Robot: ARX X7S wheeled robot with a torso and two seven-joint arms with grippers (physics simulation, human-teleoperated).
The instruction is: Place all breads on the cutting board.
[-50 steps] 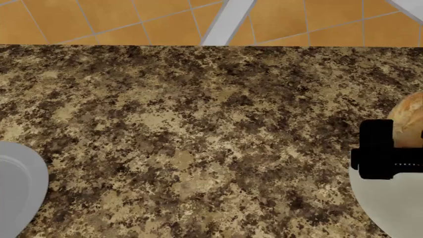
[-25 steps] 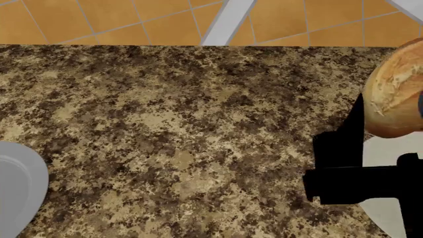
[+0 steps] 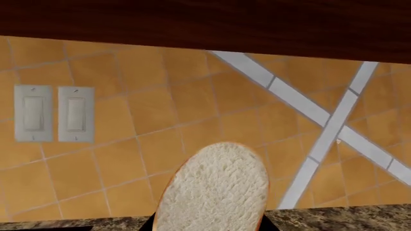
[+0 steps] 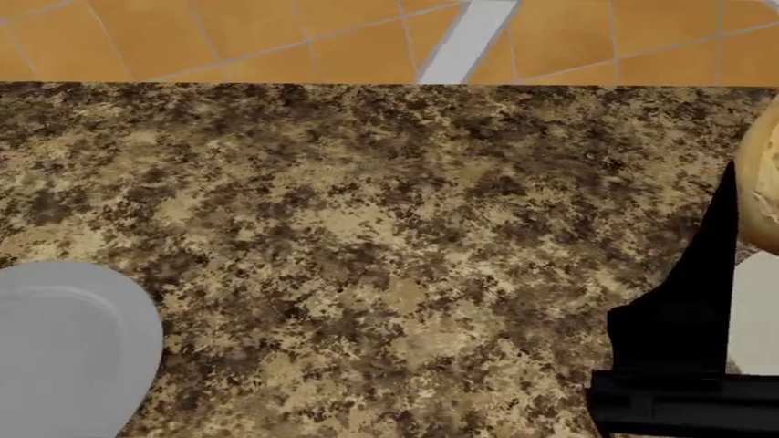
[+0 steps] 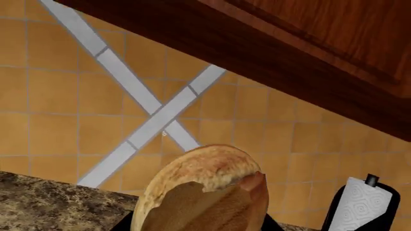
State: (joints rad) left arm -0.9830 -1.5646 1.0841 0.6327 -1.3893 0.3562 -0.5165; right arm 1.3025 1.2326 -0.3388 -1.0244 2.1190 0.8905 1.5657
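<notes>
1. Left arm: short round cut bread chunk, white crumb face w/ tan crust (image 3: 215,190), fills the near field of the left wrist cam, backed by orange tiled wall (image 3: 128,134) and two white wall switches (image 3: 55,114). Chunk sits right at the cam axis and above the countertop, so I judge my left gripper clamped on it. Fingertips just visible.
2. Right arm: larger golden-brown oval loaf (image 5: 205,195) held same way in right wrist cam, off the counter. Head cam shows only its edge (image 4: 764,196) at far right, beside my black right gripper (image 4: 688,365). Judged closed on loaf.
3. Both breads carried high – prob. to clear plates and counter during transit.
4. Speckled brown granite countertop (image 4: 365,228) bare in the centre; round light-grey plate (image 4: 61,347) at near left, another pale plate edge (image 4: 754,310) under right arm.
5. Reddish-brown wooden cutting board: not in any view. Target location unknown from here.
6. Paper-towel roll on black holder (image 5: 359,204) near wall, right wrist cam.
7. Risk: loaf is large for the grip and may slip.
</notes>
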